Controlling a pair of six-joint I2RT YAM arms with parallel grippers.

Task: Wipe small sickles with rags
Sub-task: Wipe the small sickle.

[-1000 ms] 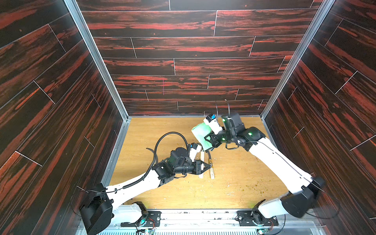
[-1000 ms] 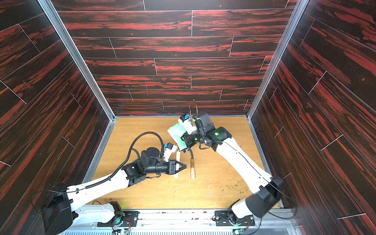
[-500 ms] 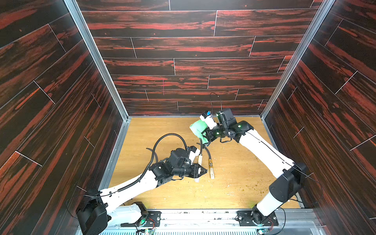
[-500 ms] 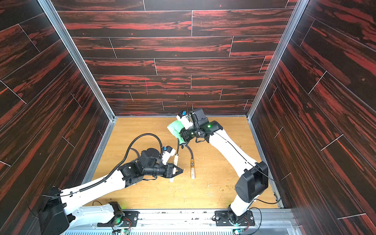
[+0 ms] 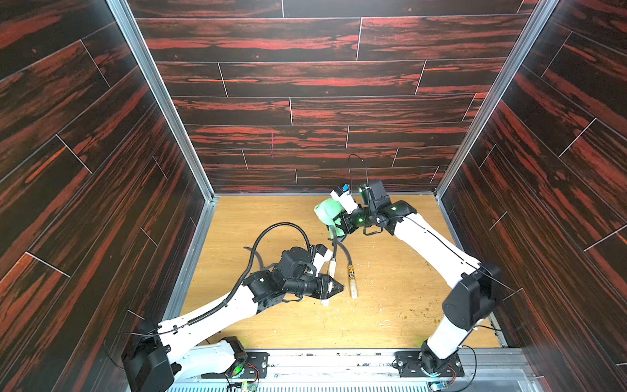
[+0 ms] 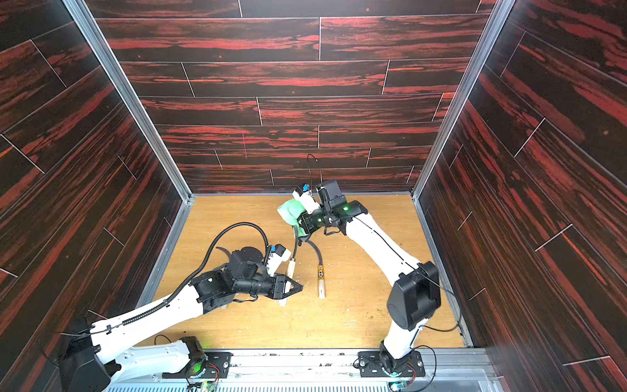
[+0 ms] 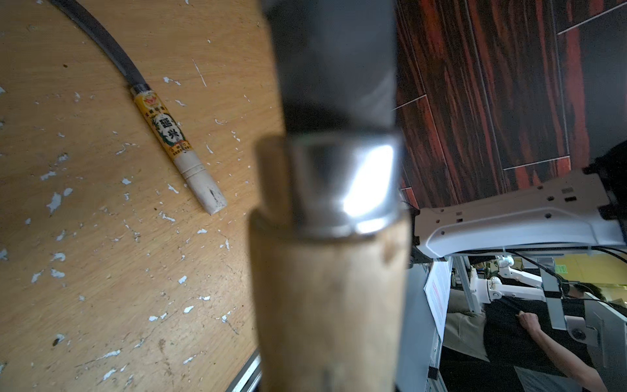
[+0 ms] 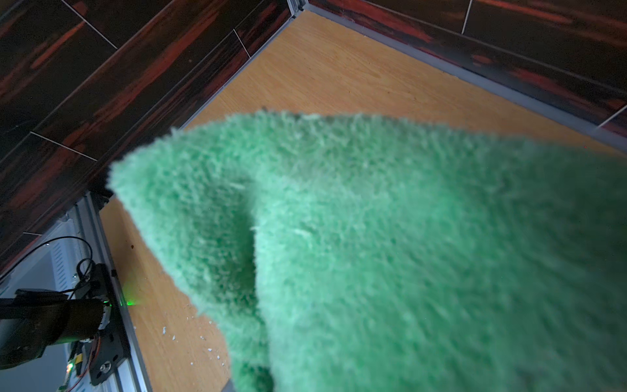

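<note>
My left gripper (image 5: 340, 288) is shut on the pale wooden handle of a small sickle (image 5: 330, 271), well above the floor. In the left wrist view this sickle (image 7: 332, 288) fills the middle, with its metal collar and dark blade pointing away. The blade rises toward the green fluffy rag (image 5: 326, 211), which my right gripper (image 5: 339, 224) holds shut above the floor near the back. Whether blade and rag touch I cannot tell. The rag (image 8: 390, 244) covers most of the right wrist view. A second sickle (image 5: 352, 276) with a yellow-black label (image 7: 168, 134) lies on the floor beside the held one.
A dark curved blade (image 5: 253, 253) shows on the floor behind my left arm, its handle hidden. Pale flecks and crumbs (image 5: 403, 310) are scattered over the wooden floor (image 5: 271, 220). Dark red panelled walls (image 5: 305, 112) close in the left, back and right sides.
The right gripper has carried the rag a little toward the back left, and that arm's elbow has swung upright. The left gripper with its sickle has shifted slightly toward the front.
</note>
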